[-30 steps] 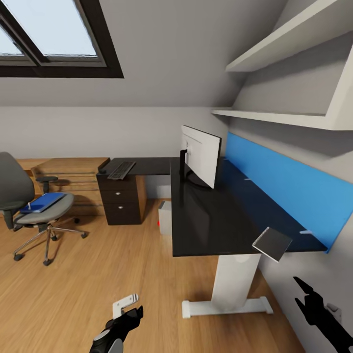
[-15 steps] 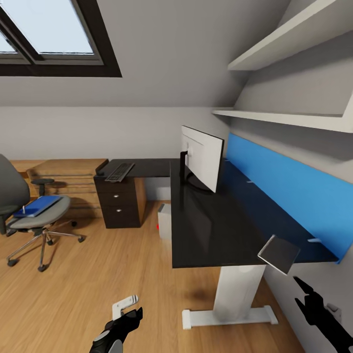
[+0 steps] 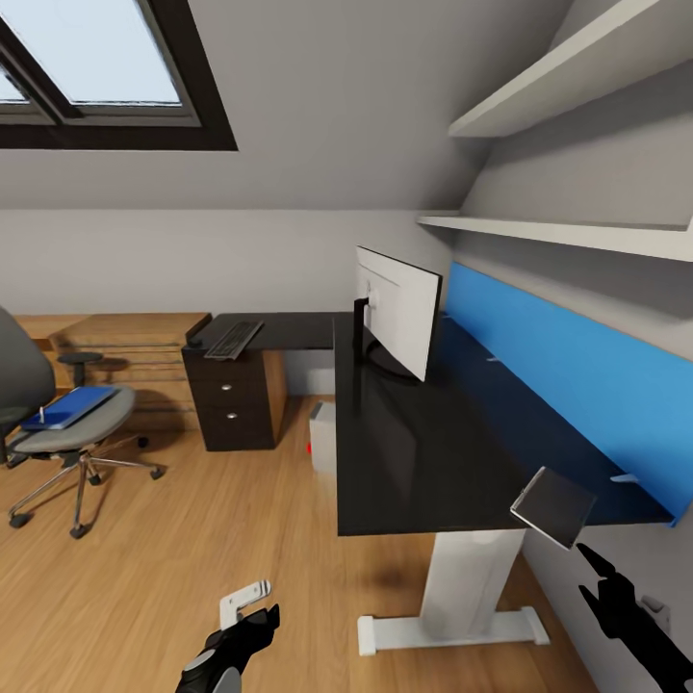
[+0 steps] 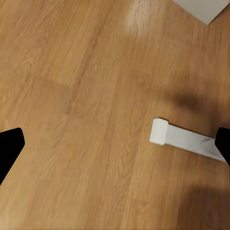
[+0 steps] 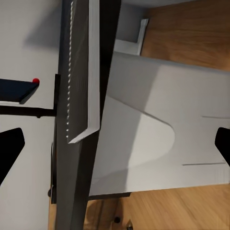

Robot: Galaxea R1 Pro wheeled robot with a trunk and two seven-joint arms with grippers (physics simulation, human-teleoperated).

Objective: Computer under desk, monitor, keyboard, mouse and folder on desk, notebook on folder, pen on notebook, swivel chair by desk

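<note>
The black desk (image 3: 414, 433) with its blue back panel fills the right of the head view. The monitor (image 3: 397, 310) stands on it, white back toward me. The keyboard (image 3: 234, 338) lies on the far left wing above the drawers. The grey computer (image 3: 322, 438) sits on the floor under the desk. A dark grey notebook (image 3: 553, 505) tilts at the desk's near right corner. At the left, the swivel chair (image 3: 58, 433) carries the blue folder (image 3: 69, 406). My left gripper (image 3: 260, 621) (image 4: 115, 143) is open over the floor. My right gripper (image 3: 599, 582) (image 5: 115, 143) is open below the notebook.
A light wooden dresser (image 3: 125, 342) stands against the far wall behind the chair. White shelves (image 3: 568, 231) jut from the right wall above the desk. The desk's white foot (image 3: 452, 626) (image 4: 187, 139) rests on the wood floor near my left gripper.
The whole picture has shifted: the camera has moved a little forward and to the right, so the chair and drawers sit further left. Both arms hold the same pose.
</note>
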